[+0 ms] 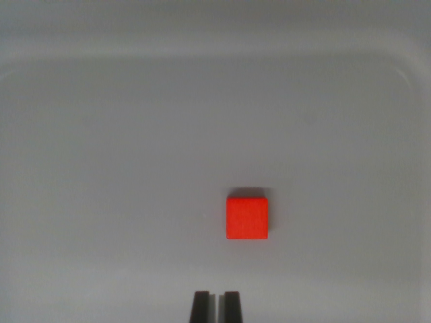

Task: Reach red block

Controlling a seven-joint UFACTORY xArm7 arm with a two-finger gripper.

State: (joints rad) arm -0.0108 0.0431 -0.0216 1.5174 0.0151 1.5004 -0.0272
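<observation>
Wrist view only. We see the block (247, 218) lying flat on a pale grey counter (121, 168), square face up, a thin shadow along its far edge. It sits low in the frame and a little to the wrist view's right of centre. Nothing else lies near it.

The gripper (216, 306) shows at the bottom edge as two dark tips. The jaws stand nearly together, only a thin pale slit between them, holding nothing. They are near the block but apart from it, offset to the wrist view's left.

We judge the reach not yet done. To do it well we would shift to the wrist view's right until the slit lines up with the block's middle, then advance and descend. The block's edges run square to the frame, so little wrist rotation seems needed. If a grasp follows, the jaws must spread first; as they stand they would strike the top face. How high we are above the counter cannot be told from this view, so go down slowly.
</observation>
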